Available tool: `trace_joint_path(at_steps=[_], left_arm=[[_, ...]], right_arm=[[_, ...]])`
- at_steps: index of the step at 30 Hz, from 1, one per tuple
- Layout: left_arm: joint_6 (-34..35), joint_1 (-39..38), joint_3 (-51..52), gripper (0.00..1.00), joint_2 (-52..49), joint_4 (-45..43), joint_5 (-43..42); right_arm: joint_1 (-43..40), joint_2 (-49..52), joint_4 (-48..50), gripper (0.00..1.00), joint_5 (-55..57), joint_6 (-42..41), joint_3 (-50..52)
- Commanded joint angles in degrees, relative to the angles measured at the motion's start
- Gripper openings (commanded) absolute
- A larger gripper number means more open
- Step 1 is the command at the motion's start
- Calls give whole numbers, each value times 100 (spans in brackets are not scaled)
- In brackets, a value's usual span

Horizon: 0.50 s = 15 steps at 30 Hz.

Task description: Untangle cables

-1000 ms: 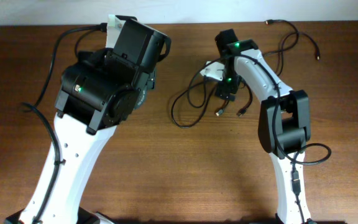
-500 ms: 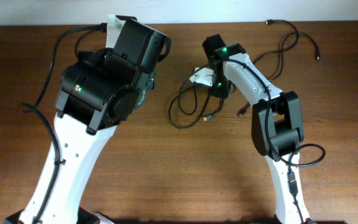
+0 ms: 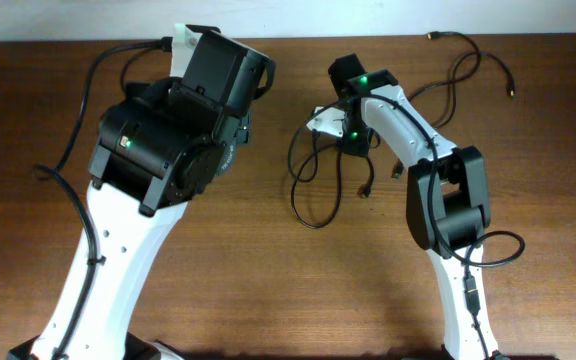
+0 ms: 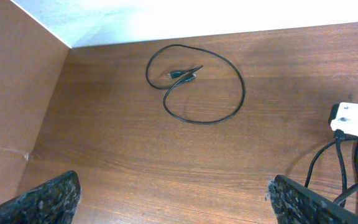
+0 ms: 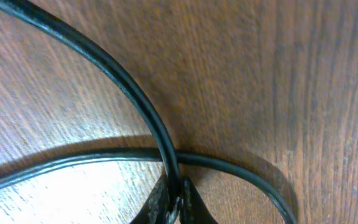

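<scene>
In the overhead view, tangled black cables [image 3: 313,185] loop on the wooden table just left of my right arm, with one plug [image 3: 364,190] lying free. My right gripper [image 3: 351,138] is shut on one of these cables. The right wrist view shows its fingertips [image 5: 160,202] pinching a cable [image 5: 135,93] where a second strand [image 5: 73,163] crosses under it. Another cable [image 3: 468,65] trails at the far right. A separate coiled cable [image 4: 197,81] lies alone near the far wall in the left wrist view. My left gripper [image 4: 179,211] is open above bare wood, holding nothing.
The table's far edge meets a white wall [image 3: 368,15]. A brown side panel [image 4: 17,106] stands at the left in the left wrist view. My left arm's thick body [image 3: 168,140] covers the table's left part, and its own thick cable [image 3: 78,120] arcs beside it.
My right gripper moved left and shut on a cable. The tangled loops shifted with it and now stretch toward the front of the table. The left arm has not moved.
</scene>
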State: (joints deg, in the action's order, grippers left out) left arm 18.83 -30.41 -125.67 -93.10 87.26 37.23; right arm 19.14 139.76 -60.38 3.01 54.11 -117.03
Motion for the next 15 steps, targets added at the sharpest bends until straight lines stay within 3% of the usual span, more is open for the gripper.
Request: trace_joint_path(at_steps=[1, 15], left_arm=[[-70, 4, 7, 99, 7, 2, -22], [-70, 7, 7, 99, -190, -13, -146]], right_arm=[[-232, 302, -7, 4, 20, -101, 221], [-444, -1523, -160, 4, 61, -275, 184]])
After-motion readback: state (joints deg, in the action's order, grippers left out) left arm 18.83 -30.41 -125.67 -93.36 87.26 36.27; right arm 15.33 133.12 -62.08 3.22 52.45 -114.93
